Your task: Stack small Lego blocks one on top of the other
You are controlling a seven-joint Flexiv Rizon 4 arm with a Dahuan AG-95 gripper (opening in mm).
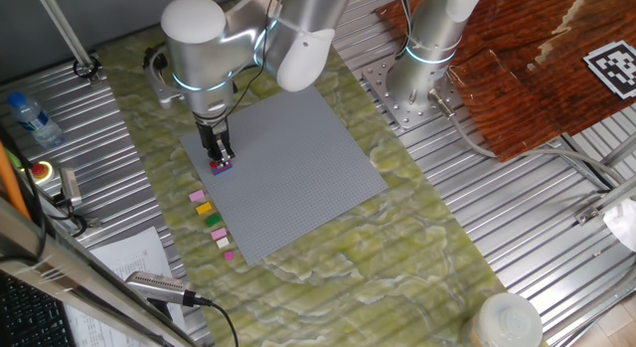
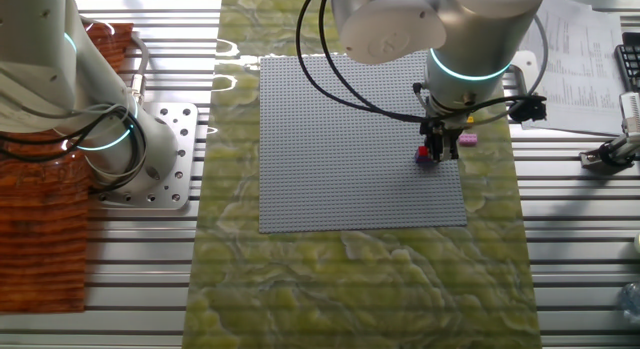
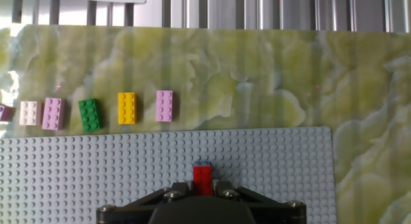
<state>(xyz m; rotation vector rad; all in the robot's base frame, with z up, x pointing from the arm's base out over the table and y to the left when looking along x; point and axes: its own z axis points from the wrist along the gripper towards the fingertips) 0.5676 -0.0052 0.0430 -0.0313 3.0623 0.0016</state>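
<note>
My gripper (image 1: 220, 157) stands over the left part of the grey baseplate (image 1: 298, 168), its fingers closed on a small red Lego block (image 3: 203, 180). The red block sits on a blue one (image 3: 203, 164), whose far edge shows just beyond it. In the other fixed view the red block (image 2: 422, 152) is at the fingertips (image 2: 436, 149) with the darker block (image 2: 426, 162) under it, near the baseplate's right edge (image 2: 340, 139). The fingers hide most of both blocks.
Loose blocks lie in a row on the green mat beside the baseplate: pink (image 3: 164, 106), yellow (image 3: 126, 108), green (image 3: 90, 115), pink (image 3: 52, 113), pale (image 3: 29, 113). The row also shows in one fixed view (image 1: 203, 208). A second arm's base (image 1: 422, 59) stands behind.
</note>
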